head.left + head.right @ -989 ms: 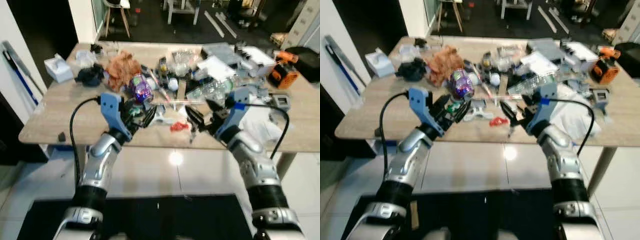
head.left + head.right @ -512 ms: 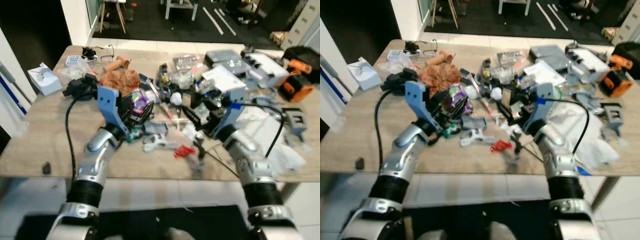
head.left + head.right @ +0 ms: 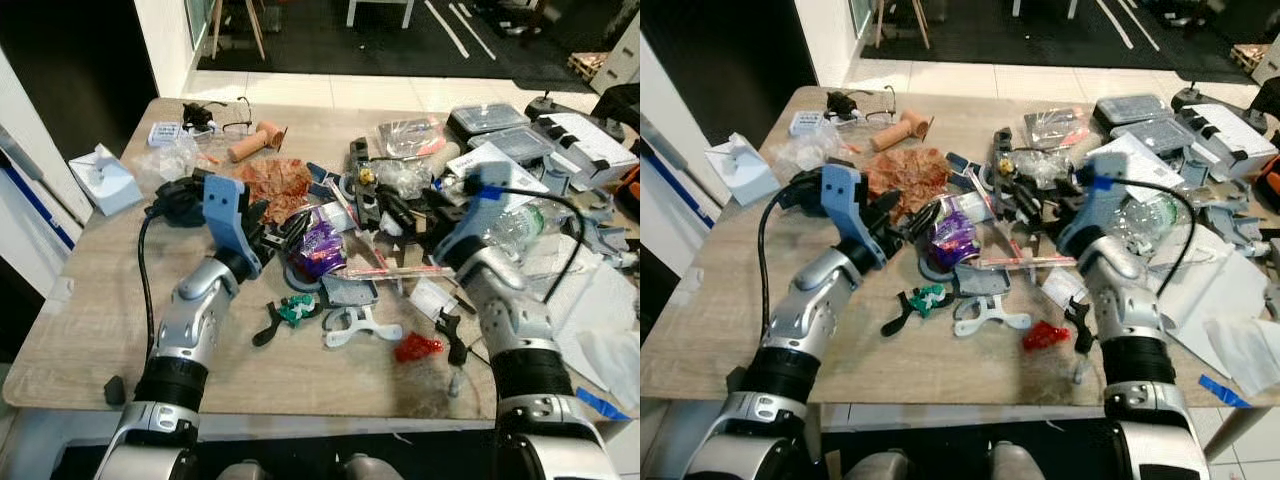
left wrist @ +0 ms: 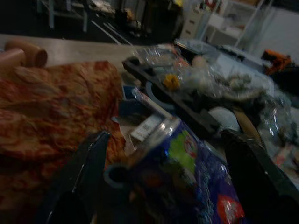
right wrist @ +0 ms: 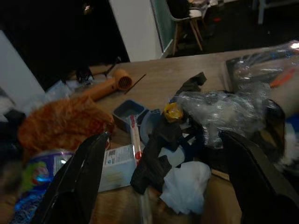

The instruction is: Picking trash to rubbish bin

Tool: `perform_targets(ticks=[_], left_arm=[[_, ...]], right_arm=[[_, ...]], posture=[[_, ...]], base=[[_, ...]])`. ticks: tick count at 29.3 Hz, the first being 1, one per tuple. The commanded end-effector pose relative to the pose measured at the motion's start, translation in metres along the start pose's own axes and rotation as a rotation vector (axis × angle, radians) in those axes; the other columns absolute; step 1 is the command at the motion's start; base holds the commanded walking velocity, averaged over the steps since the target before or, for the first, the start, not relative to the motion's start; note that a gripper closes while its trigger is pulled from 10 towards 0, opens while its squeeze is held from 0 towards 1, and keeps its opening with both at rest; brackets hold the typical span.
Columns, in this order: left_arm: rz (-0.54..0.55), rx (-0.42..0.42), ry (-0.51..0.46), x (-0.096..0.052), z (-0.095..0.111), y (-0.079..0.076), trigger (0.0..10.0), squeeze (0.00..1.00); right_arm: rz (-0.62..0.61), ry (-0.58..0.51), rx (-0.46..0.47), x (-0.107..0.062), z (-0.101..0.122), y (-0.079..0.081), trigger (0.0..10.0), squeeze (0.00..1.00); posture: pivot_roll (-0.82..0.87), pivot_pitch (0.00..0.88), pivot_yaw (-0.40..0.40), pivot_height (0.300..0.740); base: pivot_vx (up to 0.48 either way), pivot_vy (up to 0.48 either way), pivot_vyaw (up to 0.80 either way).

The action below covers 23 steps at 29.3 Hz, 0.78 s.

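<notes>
Crumpled purple wrapper (image 3: 322, 246), amid table clutter

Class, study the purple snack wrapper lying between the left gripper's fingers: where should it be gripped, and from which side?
Grip the purple wrapper across its crumpled, bulging middle, approaching from the robot's side. The left gripper is open and already straddles it, and the puffed foil should crush and hold.

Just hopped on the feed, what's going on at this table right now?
The robot stands at a cluttered wooden table with both arms stretched over the mess. The left pincer is open at a crumpled purple snack wrapper, its fingers on either side of it in the left wrist view, beside an orange crumpled wrapper. The right pincer is open too, aimed at black parts and a clear plastic bag. Nothing is gripped yet.
</notes>
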<state>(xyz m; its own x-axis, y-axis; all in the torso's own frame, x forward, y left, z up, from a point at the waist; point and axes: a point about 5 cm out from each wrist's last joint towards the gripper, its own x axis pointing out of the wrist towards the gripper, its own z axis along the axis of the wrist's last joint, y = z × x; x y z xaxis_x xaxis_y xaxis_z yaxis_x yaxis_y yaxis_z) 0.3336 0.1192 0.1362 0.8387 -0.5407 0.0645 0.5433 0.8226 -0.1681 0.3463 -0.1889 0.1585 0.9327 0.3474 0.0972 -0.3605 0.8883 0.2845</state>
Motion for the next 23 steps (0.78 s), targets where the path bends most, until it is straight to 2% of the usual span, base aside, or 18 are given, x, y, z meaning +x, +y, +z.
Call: perform_targets(ticks=[1, 7, 9, 13, 18, 20, 23], left_arm=[[-0.030, 0.015, 0.051, 0.000, 0.000, -0.002, 10.0, 0.00], [-0.058, -0.012, 0.120, -0.003, -0.003, -0.001, 10.0, 0.00], [-0.067, -0.052, 0.151, -0.004, -0.003, 0.000, 10.0, 0.00], [-0.078, -0.091, 0.187, -0.003, -0.004, -0.003, 10.0, 0.00], [-0.096, -0.100, 0.220, 0.004, -0.005, -0.014, 10.0, 0.00], [-0.102, -0.126, 0.257, 0.012, -0.009, -0.022, 10.0, 0.00], [-0.088, -0.144, 0.275, 0.014, -0.010, -0.020, 10.0, 0.00]], right_arm=[[-0.016, 0.031, 0.054, -0.002, -0.003, -0.006, 10.0, 0.00], [0.006, 0.121, 0.068, -0.002, -0.010, -0.007, 10.0, 0.00], [0.020, 0.162, 0.074, -0.003, -0.012, -0.007, 10.0, 0.00], [0.042, 0.176, 0.084, -0.003, -0.010, -0.005, 10.0, 0.00], [0.056, 0.181, 0.069, -0.002, -0.007, -0.004, 10.0, 0.00], [0.061, 0.188, 0.059, -0.002, -0.006, -0.003, 10.0, 0.00], [0.060, 0.187, 0.055, -0.002, -0.004, -0.004, 10.0, 0.00]], posture=[[-0.05, 0.000, -0.051, 0.740], [-0.05, 0.000, -0.050, 0.740], [-0.05, 0.000, -0.049, 0.740], [-0.05, 0.000, -0.048, 0.740], [-0.05, 0.000, -0.046, 0.740], [-0.06, 0.000, -0.043, 0.740], [-0.06, 0.000, -0.040, 0.740]], base=[[0.000, 0.000, 0.00], [0.000, 0.000, 0.00], [0.000, 0.000, 0.00], [0.000, 0.000, 0.00], [0.000, 0.000, 0.00], [0.000, 0.000, 0.00], [0.000, 0.000, 0.00]])
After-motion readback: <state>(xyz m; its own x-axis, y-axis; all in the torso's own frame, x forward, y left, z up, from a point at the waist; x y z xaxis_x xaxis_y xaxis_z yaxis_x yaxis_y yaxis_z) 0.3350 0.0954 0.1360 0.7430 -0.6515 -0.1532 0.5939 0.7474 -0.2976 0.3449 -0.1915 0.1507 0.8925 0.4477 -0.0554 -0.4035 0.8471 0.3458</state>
